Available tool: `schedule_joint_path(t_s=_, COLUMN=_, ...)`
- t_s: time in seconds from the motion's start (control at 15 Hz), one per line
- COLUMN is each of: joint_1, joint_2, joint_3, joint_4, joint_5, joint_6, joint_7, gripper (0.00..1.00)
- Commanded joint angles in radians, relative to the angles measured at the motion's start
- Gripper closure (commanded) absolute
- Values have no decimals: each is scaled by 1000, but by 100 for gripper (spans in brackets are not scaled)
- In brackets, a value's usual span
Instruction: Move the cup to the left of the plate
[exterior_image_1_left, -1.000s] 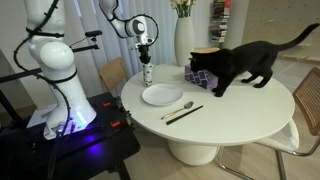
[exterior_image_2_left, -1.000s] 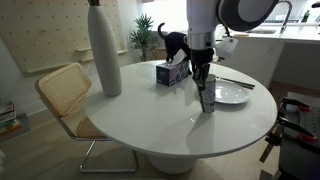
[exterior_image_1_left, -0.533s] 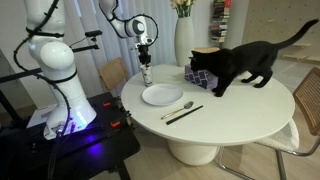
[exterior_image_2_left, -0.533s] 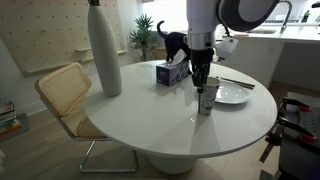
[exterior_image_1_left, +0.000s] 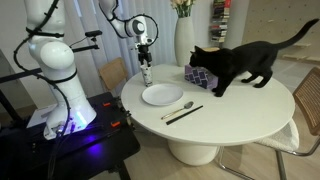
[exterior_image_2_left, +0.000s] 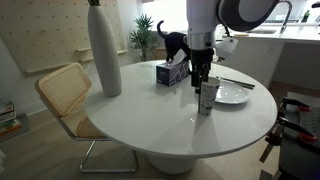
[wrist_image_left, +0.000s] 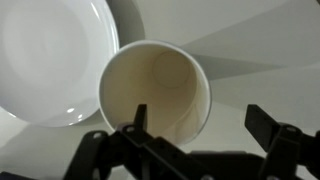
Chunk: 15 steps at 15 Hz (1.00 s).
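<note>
The cup (wrist_image_left: 155, 95), pale and empty, stands upright on the white table right beside the plate (wrist_image_left: 50, 55). In the wrist view my gripper (wrist_image_left: 200, 112) hangs over it, open: one finger sits inside the cup's mouth, the other well outside its wall, neither pressing it. In both exterior views the gripper (exterior_image_1_left: 146, 62) (exterior_image_2_left: 203, 82) points straight down just above the cup (exterior_image_1_left: 147, 74) (exterior_image_2_left: 206, 100), next to the plate (exterior_image_1_left: 162, 95) (exterior_image_2_left: 232, 95).
A black cat (exterior_image_1_left: 240, 62) stands on the round table by a purple patterned box (exterior_image_1_left: 201, 75) (exterior_image_2_left: 171, 73). A tall white vase (exterior_image_2_left: 104, 50) stands on the table. A spoon (exterior_image_1_left: 180, 106) and dark sticks (exterior_image_1_left: 184, 114) lie near the plate. A wicker chair (exterior_image_2_left: 66, 92) is at the table's edge.
The jaws have spread from shut on the cup's wall to wide open. The cup stays standing where it was beside the plate; the arm has barely moved.
</note>
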Motion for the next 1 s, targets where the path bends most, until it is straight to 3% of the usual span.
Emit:
schedule_joint_path(t_s=0.0, joint_1=2, joint_2=-13, joint_3=-2, joint_4=7, joint_5=20, joint_6=-28, joint_7=1, gripper=0)
schedule_joint_path(t_s=0.93, joint_1=-17, joint_2=-264, joint_3=19, joint_4=-6, joint_5=6, joint_6=-139, joint_7=66, gripper=0)
